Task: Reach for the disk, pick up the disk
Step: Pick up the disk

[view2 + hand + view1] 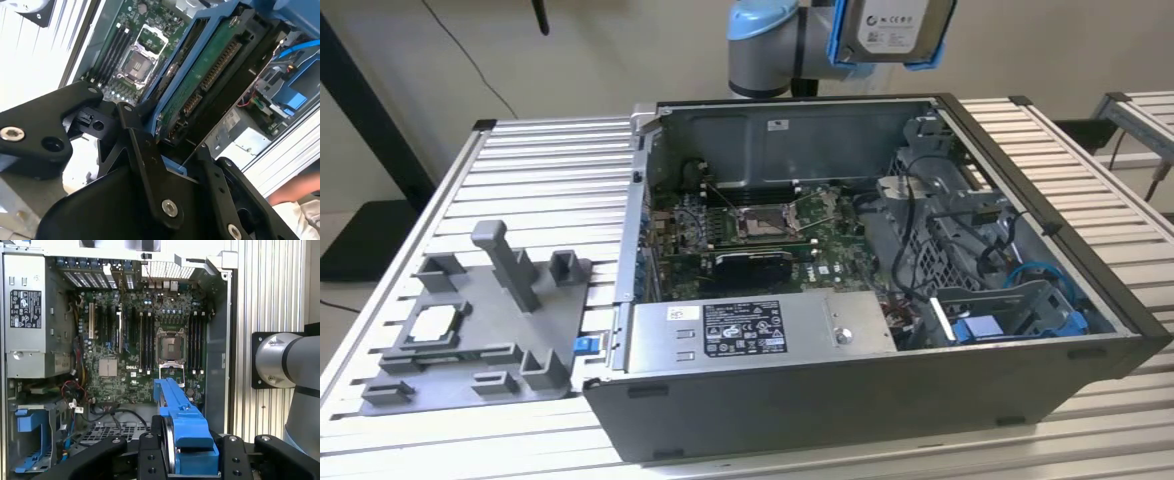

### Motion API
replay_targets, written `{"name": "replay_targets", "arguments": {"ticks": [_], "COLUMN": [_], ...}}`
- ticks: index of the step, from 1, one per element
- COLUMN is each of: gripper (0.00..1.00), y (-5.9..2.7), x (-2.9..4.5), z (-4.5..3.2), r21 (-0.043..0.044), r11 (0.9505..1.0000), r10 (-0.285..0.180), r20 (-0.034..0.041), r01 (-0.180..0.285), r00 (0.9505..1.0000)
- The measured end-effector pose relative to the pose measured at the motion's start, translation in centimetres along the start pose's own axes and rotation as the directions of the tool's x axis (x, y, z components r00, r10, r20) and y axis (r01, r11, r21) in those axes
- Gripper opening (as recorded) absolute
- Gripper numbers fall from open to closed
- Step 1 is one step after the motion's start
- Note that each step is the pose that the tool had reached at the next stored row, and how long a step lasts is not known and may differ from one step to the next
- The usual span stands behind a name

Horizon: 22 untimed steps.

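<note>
Disk: clamped edge-on in end effector, raised above case.
Technique: firm, level grip; well clear of case walls.

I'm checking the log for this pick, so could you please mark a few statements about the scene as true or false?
1. The gripper is shut on the disk. True.
2. The disk lies inside the computer case. False: it is held above the case's far wall.
3. The case is open, its motherboard exposed. True.
4. The grey fixture sits inside the case. False: it stands on the table, beside the case.
</note>
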<state>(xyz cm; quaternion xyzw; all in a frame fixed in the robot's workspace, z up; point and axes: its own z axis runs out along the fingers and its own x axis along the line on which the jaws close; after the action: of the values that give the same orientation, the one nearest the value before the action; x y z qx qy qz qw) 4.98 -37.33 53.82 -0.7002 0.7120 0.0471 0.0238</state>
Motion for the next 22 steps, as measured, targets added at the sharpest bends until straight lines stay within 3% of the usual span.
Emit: {"name": "replay_targets", "arguments": {"ticks": [12,22], "gripper": [0.0,0.0], "y": [-4.15,-4.41], "x": [-0.08,-0.08], "z": [-0.13,-0.14], "r21": [0.0,0.0], "r11": [1.0,1.0], "r10": [0.0,0.0], "r20": [0.0001,0.0], "r01": [0.0,0.0], "r00": [1.0,1.0]}}
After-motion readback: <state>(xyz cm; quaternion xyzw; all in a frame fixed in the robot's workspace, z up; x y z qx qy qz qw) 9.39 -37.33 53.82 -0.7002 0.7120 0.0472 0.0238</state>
